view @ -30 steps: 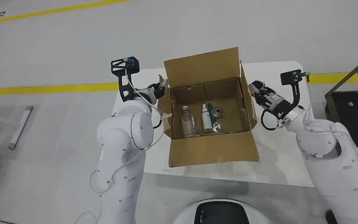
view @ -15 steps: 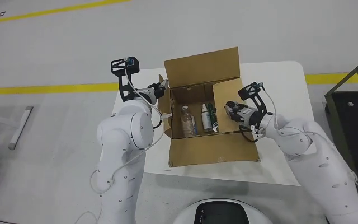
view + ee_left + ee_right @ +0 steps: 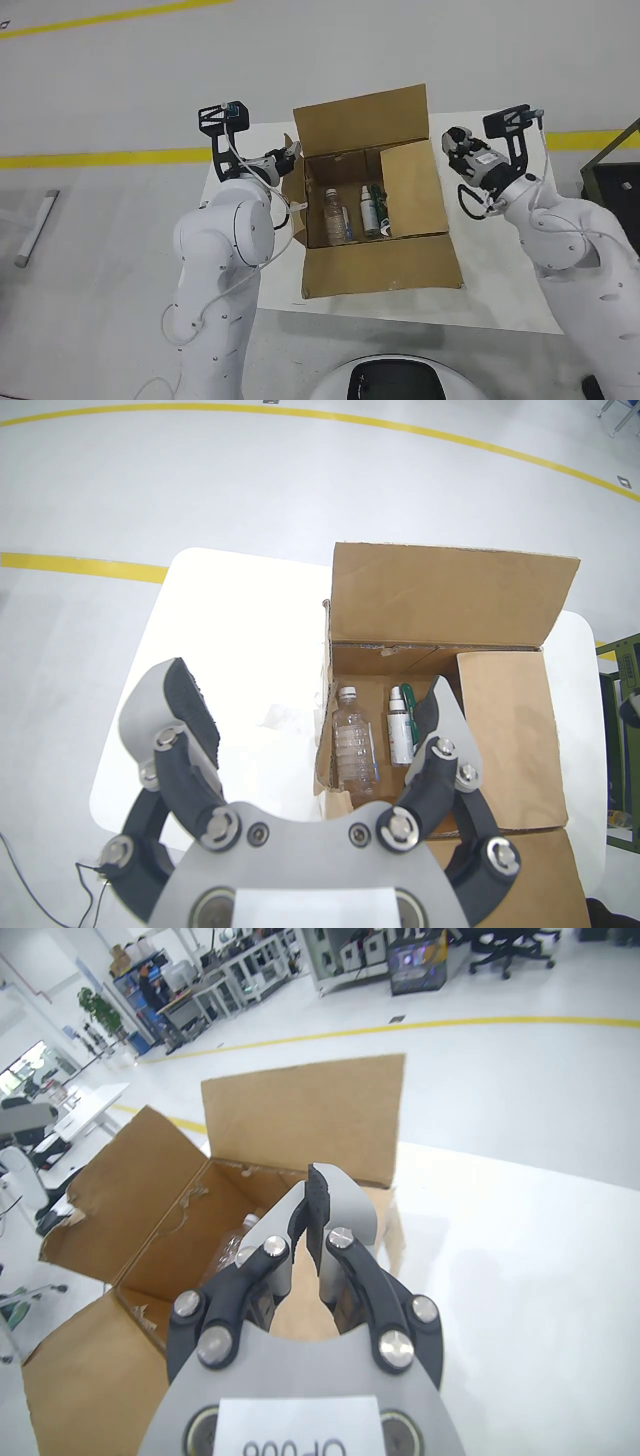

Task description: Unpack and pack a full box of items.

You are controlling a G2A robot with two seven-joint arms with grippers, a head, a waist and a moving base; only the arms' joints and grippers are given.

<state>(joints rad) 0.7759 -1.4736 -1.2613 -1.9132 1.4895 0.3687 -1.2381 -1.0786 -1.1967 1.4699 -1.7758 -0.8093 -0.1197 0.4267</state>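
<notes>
A brown cardboard box (image 3: 350, 165) stands in the middle of the white desk (image 3: 500, 275). Its back flap (image 3: 362, 120) is upright, its front flap (image 3: 380, 265) hangs outward toward the robot, and its right flap (image 3: 412, 190) is folded inward over the right part of the opening. On the uncovered part of the box floor, a clear plastic bottle (image 3: 355, 750) lies on its side near the left wall. A white spray bottle (image 3: 398, 732) lies just beside it toward the middle, and a dark green object (image 3: 407, 696) lies against the spray bottle at the folded flap's edge; what it is cannot be told. The left tool (image 3: 289, 152) hangs just outside the box's left side near the back corner, with its fingers spread wide and holding nothing. Whether it touches the ragged left flap (image 3: 296, 190) cannot be told. In its own wrist view both bottles lie ahead of it inside the box, apart from the fingers. The right tool (image 3: 452, 138) is above the desk on the box's right side, near the back right corner and beside the outer edge of the folded right flap. Its fingers (image 3: 316, 1200) are pressed together on nothing. The bottles lie down inside the box, apart from this tool, with the folded flap between them.
</notes>
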